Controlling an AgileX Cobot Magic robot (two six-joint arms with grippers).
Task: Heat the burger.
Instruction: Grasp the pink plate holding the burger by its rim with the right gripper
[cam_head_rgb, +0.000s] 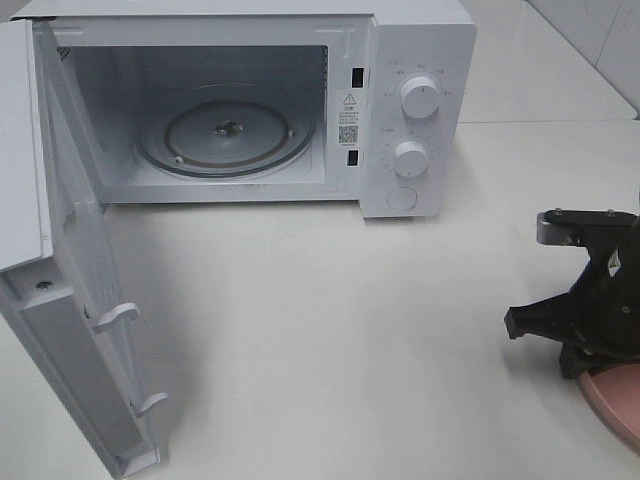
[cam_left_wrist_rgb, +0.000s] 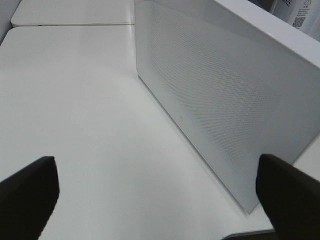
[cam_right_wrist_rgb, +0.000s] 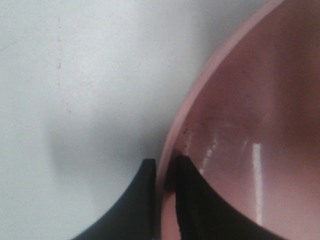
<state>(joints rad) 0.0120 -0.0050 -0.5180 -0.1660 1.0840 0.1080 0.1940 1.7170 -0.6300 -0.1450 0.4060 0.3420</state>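
Clamping the rim of the pink plate (cam_head_rgb: 614, 408), frame lower right: right gripper (cam_right_wrist_rgb: 164, 169) jaws. Left gripper (cam_left_wrist_rgb: 160, 197) jaws wide.

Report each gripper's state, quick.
Left gripper: open, holding nothing.
Right gripper: closed on the rim of the pink round plate.

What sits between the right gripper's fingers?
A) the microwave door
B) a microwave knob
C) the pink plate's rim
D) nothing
C: the right wrist view shows the right gripper with one finger on each side of the rim of the pink plate.
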